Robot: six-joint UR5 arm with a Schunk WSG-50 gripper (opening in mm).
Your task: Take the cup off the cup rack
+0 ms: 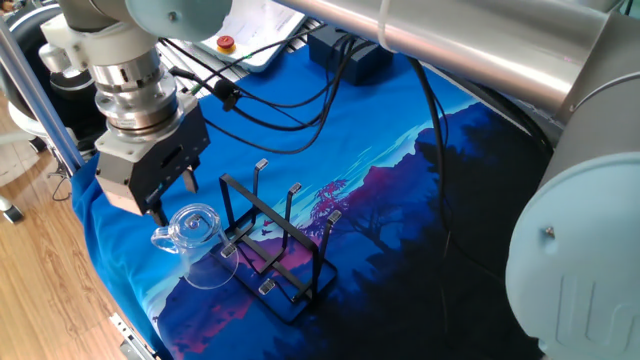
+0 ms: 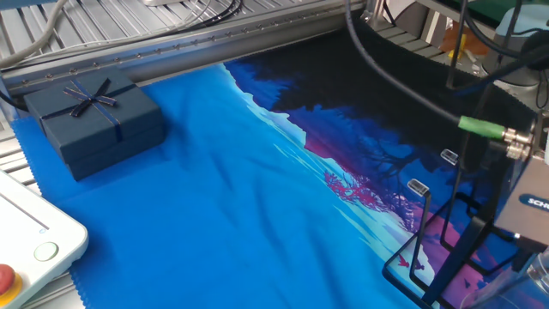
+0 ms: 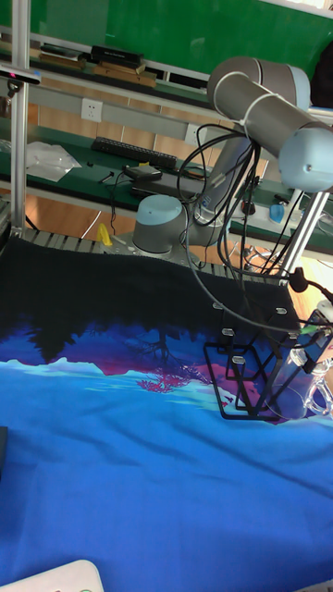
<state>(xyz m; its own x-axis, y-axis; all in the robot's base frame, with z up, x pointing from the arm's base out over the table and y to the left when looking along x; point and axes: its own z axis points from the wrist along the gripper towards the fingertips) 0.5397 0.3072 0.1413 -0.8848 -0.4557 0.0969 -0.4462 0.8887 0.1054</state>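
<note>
Where the blue printed cloth (image 1: pixel 400 150) covers the table, these are the things in view.

Cup (image 1: pixel 197 240): a clear glass mug hanging tilted on a prong at the end of the rack, close to the cloth's edge nearest the wooden floor; its loop handle points outward, away from the rack. In the tall fixed view only a faint clear outline (image 3: pixel 319 393) shows at the right edge, beside the rack.

Cup rack (image 1: pixel 272 240): a thin black metal frame with a rectangular base, standing upright on the cloth, its slanted prongs ending in small grey tips. It also shows in the other fixed view (image 2: pixel 437 249) and the tall fixed view (image 3: pixel 252 375).

Gripper (image 1: pixel 171 196): hangs just above and beside the cup's rim, pointing down. The jaws stand apart, with a gap between the two dark fingers, and hold nothing; I cannot tell whether a fingertip touches the glass.

Arm: a grey jointed arm reaches in from above, with black cables (image 1: pixel 290 105) looping along it over the cloth.

Gift box (image 2: pixel 94 124): a dark blue box tied with a ribbon bow, near a far corner of the cloth, well apart from the rack.

Red button (image 1: pixel 227 43): on a white unit past the cloth's far edge.
</note>
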